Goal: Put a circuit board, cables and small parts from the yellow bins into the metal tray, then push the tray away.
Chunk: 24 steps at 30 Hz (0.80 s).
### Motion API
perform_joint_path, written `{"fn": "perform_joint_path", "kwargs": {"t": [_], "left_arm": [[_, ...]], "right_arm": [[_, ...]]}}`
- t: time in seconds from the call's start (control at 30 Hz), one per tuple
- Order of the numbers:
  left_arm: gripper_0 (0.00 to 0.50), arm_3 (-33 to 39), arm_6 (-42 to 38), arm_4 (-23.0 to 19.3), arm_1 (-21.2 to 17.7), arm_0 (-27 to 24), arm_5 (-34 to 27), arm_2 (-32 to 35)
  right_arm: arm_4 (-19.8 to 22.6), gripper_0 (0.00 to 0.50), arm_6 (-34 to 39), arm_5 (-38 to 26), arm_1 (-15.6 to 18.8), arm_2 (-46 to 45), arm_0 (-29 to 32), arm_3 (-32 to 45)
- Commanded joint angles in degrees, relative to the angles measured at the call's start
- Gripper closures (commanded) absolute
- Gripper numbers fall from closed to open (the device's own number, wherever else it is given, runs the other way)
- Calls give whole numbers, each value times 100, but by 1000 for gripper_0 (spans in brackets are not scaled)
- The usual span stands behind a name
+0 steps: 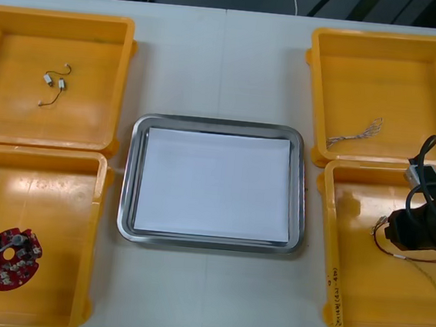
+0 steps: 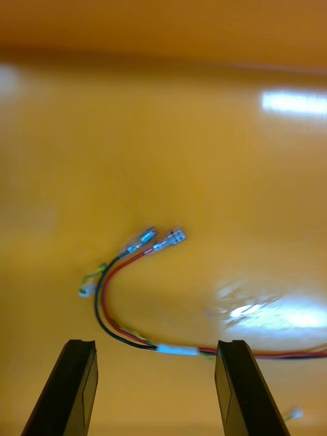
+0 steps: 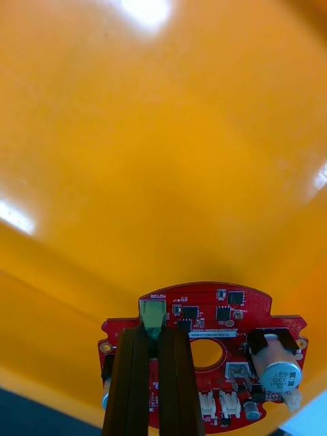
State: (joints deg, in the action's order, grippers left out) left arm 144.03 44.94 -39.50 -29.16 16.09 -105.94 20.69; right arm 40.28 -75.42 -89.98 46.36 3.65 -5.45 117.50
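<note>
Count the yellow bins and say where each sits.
4. Robot's left: the far-left bin and the near-left bin, where the left end effector grips the round red circuit board. Its right: the far-right bin and the near-right bin, under the open right end effector.

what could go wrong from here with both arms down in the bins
1. The left gripper is shut on the circuit board in a narrow pinch by its green part, near one edge. The board may swivel or slip while carried.
2. The right gripper stands open astride the thin red and black cable, which lies flat on the bin floor. Closing could miss it or catch only one strand.
</note>
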Motion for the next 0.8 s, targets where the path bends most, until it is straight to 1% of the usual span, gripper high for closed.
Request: {"fn": "perform_joint_path", "kwargs": {"t": [0.03,0.07,0.1,0.17,0.23,0.27,0.37,0.5,0.57,0.6,0.63,0.7,0.77,0.8], "left_arm": [[500,398,244,-268,-538,-423,-393,252],[500,424,217,-426,-653,-581,-406,313],[500,424,217,-470,-679,-642,-406,339],[500,424,182,-673,-767,-880,-406,436],[500,424,164,-769,-802,-994,-406,480],[500,407,147,-892,-864,-1152,-406,533],[500,284,77,-1086,-978,-1398,-406,533],[500,73,24,-1200,-1066,-1671,-406,471],[500,-41,-3,-1217,-1180,-1829,-406,357],[500,-156,-55,-1217,-1356,-1987,-406,181],[500,-191,-73,-1226,-1400,-2040,-406,128],[500,-340,-143,-1253,-1628,-2233,-406,-109],[500,-402,-178,-1270,-1725,-2321,-406,-197],[500,-507,-222,-1349,-1830,-2462,-406,-337]], "right_arm": [[15,0,-790,147,427,-146,140,221],[-3,0,-1177,288,488,-146,228,247],[-3,0,-1283,332,497,-146,263,256],[-29,0,-1713,499,523,-146,360,274],[-29,0,-1907,560,532,-146,395,265],[-29,0,-2223,613,532,-146,457,274],[15,0,-2671,701,559,-146,588,274],[76,0,-3058,964,646,-146,808,274],[103,0,-3207,1114,699,-137,931,265],[138,0,-3286,1193,717,-146,1019,274],[147,0,-3304,1211,717,-146,1037,274],[173,0,-3348,1211,699,-128,1072,265],[164,0,-3383,1202,673,-119,1081,274],[155,0,-3445,1211,594,-119,1098,265]]}}
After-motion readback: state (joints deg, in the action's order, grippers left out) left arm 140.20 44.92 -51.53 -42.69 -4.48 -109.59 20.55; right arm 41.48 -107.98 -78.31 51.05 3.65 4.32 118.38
